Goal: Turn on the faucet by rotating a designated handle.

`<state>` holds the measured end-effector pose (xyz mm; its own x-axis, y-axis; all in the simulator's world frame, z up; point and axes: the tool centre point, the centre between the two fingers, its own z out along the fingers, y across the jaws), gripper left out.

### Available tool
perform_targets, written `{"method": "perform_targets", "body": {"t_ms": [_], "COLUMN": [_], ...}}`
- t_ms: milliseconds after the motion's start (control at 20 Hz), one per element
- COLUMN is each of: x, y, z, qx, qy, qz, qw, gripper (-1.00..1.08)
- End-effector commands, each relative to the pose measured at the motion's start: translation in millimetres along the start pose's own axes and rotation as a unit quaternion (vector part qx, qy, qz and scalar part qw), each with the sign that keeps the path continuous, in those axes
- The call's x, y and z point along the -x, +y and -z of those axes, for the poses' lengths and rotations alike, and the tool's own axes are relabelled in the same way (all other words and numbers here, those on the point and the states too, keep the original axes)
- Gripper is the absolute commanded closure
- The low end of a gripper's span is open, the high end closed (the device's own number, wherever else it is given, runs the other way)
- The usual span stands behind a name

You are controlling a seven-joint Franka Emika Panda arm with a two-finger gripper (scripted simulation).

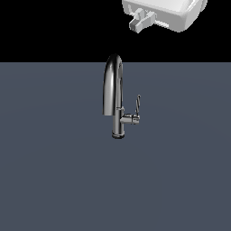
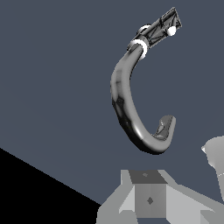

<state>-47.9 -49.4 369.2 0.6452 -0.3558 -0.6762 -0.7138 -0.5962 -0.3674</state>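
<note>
Tall dark chrome gooseneck faucet, upright on a round base, well below the white gripper and apart from it. Thin curved handle, pointing upward from a short stub on the column, directly beneath the gripper, untouched.

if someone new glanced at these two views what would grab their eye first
The eye goes first to the tall, shiny dark chrome gooseneck faucet, standing alone on the flat slate-grey surface near the middle of the exterior view. Next comes its thin, slightly curved chrome lever handle, sticking out on the exterior view's right of the column. The pale grey end effector hangs well above, at the top edge, touching nothing.
</note>
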Motion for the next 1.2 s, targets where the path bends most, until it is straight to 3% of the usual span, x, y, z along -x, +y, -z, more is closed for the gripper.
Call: {"method": "perform_targets", "body": {"t_ms": [0,250,500,850,1150], "x": [-19,-58,-97,-149,-179], "y": [0,4,11,25,36], "z": [-1,-7,-17,-41,-63], "qx": [-0.027,-0.083,-0.141,-0.222,-0.274], "qy": [-0.022,-0.067,-0.114,-0.180,-0.222], "qz": [-0.025,-0.078,-0.133,-0.210,-0.261], "qw": [0.9991,0.9912,0.9743,0.9349,0.8987], "gripper": [1.08,1.08,1.08,1.08,1.08]}}
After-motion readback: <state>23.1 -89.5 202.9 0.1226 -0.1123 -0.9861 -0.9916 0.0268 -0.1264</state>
